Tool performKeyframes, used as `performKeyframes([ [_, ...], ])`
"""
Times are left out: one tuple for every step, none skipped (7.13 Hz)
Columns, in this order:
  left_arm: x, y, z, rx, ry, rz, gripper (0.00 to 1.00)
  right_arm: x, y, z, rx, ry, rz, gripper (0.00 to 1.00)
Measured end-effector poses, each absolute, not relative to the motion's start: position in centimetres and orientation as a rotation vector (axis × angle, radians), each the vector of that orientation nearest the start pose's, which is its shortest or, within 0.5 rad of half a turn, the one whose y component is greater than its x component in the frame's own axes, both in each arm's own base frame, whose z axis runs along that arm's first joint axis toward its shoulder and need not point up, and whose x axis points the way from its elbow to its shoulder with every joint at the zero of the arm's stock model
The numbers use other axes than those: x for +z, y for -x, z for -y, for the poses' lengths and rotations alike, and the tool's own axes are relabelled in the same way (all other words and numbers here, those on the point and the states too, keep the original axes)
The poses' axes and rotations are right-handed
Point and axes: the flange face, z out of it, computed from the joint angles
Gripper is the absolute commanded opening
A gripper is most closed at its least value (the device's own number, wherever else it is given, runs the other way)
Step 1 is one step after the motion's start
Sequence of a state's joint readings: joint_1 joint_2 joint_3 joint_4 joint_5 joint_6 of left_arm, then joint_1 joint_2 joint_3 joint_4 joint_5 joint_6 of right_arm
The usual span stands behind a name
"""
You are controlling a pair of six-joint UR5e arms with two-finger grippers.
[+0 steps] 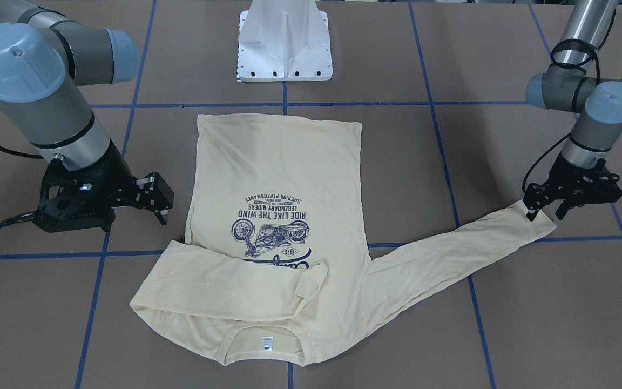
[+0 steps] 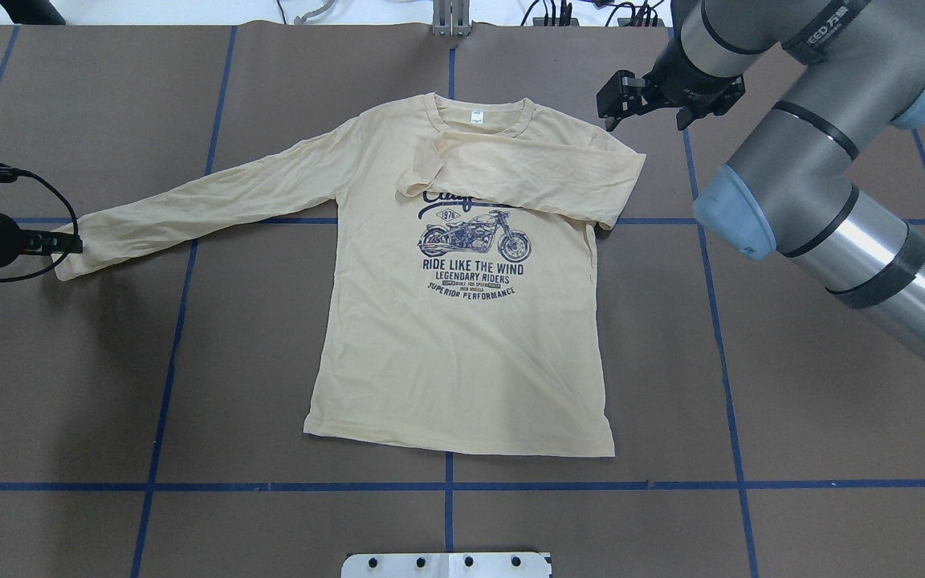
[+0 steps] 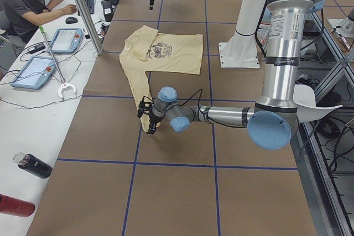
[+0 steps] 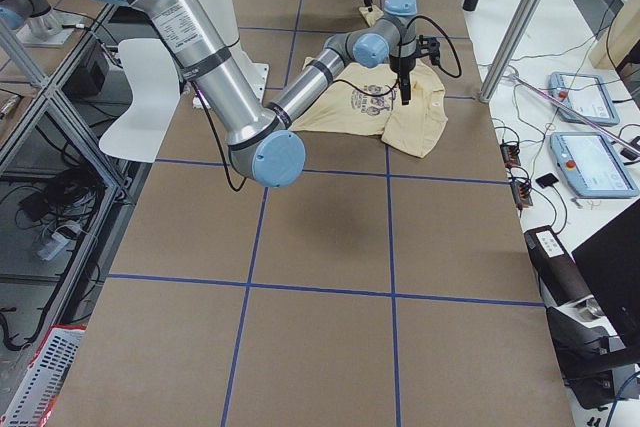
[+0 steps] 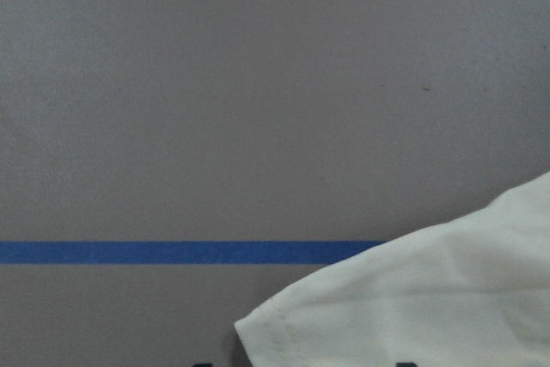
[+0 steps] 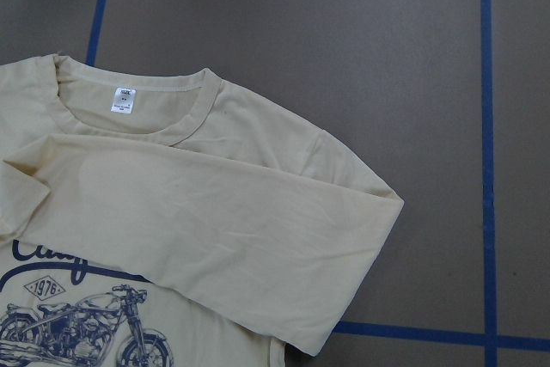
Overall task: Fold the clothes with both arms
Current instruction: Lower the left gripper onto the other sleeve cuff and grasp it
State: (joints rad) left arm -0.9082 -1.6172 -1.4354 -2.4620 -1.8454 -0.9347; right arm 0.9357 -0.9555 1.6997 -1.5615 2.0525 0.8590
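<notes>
Cream T-shirt (image 2: 462,361) flat; front view shows left gripper (image 1: 545,216) spread, overhead right gripper (image 2: 645,124) released.

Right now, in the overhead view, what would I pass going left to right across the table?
Left claw → outstretched sleeve → motorcycle print → right claw → right arm's blue joint cap.

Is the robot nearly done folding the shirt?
Not nearly. Done: one sleeve is folded across the chest of the T-shirt. In hand: the left tool sits open at the other sleeve's cuff. Left: folding that stretched-out sleeve in, then the body, which lies flat.
</notes>
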Motion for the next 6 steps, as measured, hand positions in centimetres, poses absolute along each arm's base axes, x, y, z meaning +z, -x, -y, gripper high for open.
performKeyframes([
  [61.68, -25.6, 49.7, -0.143, -0.368, -0.754, 0.69, 24.0, 32.52, 58.88, 0.029, -0.23, 0.837, 1.0],
  [61.68, -25.77, 49.63, -0.142, -0.366, -0.755, 0.67, 23.96, 32.49, 58.9, 0.029, -0.231, 0.837, 1.0],
  [61.7, -25.81, 49.6, -0.141, -0.366, -0.755, 0.66, 23.89, 32.48, 58.91, 0.03, -0.231, 0.838, 1.0],
  [61.79, -25.84, 49.55, -0.14, -0.364, -0.753, 0.64, 23.74, 32.44, 58.88, 0.03, -0.234, 0.84, 1.0],
  [61.93, -25.82, 49.5, -0.138, -0.363, -0.751, 0.57, 23.59, 32.41, 58.84, 0.029, -0.236, 0.842, 1.0],
  [62.04, -25.77, 49.46, -0.137, -0.362, -0.749, 0.36, 23.45, 32.38, 58.78, 0.028, -0.237, 0.845, 1.0],
])
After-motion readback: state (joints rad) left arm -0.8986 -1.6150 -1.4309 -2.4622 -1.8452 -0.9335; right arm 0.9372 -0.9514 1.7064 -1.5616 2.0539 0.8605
